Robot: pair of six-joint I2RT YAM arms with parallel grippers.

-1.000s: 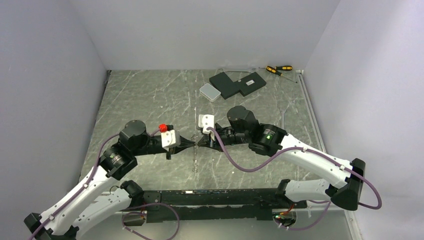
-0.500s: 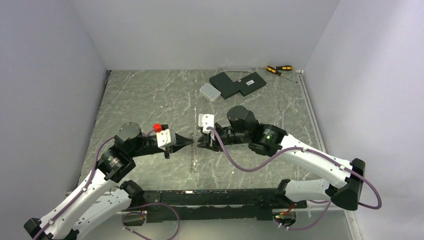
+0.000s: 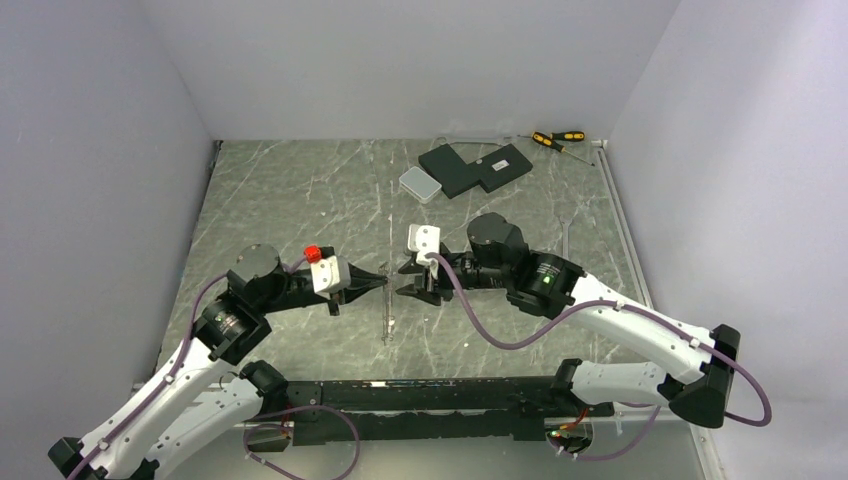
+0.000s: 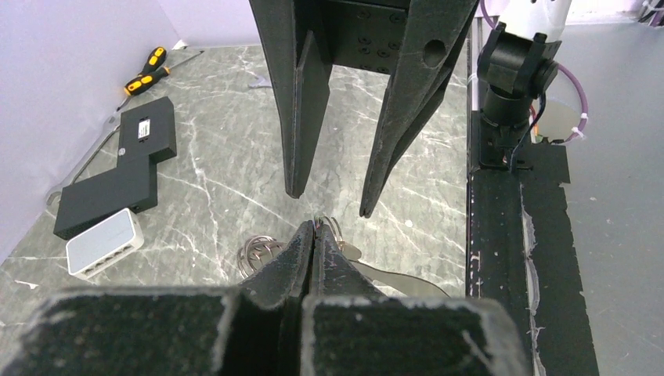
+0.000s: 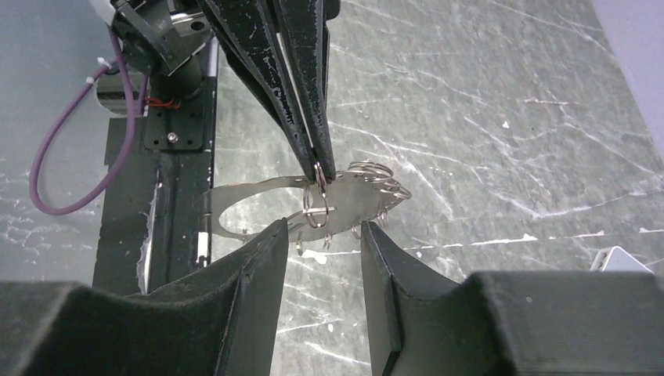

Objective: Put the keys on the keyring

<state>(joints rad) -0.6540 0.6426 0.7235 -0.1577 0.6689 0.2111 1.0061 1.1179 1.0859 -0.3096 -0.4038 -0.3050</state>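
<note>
My left gripper is shut, and its fingertips pinch a small wire ring. From that ring hangs the keyring, a flat silvery oval loop held above the table. A bunch of small wire rings and silvery bits sits at its far end; I cannot tell single keys apart. My right gripper is open, with its fingertips just short of the loop and not touching it. In the left wrist view my shut left gripper faces the open right gripper. The loop hangs as a thin line.
A small white box, a black stepped block and two yellow-handled screwdrivers lie at the back of the marble table. A black rail runs along the near edge.
My left gripper drew slightly left with the hanging loop. My right arm shifted right, so the two grippers' tips now stand a little apart.
</note>
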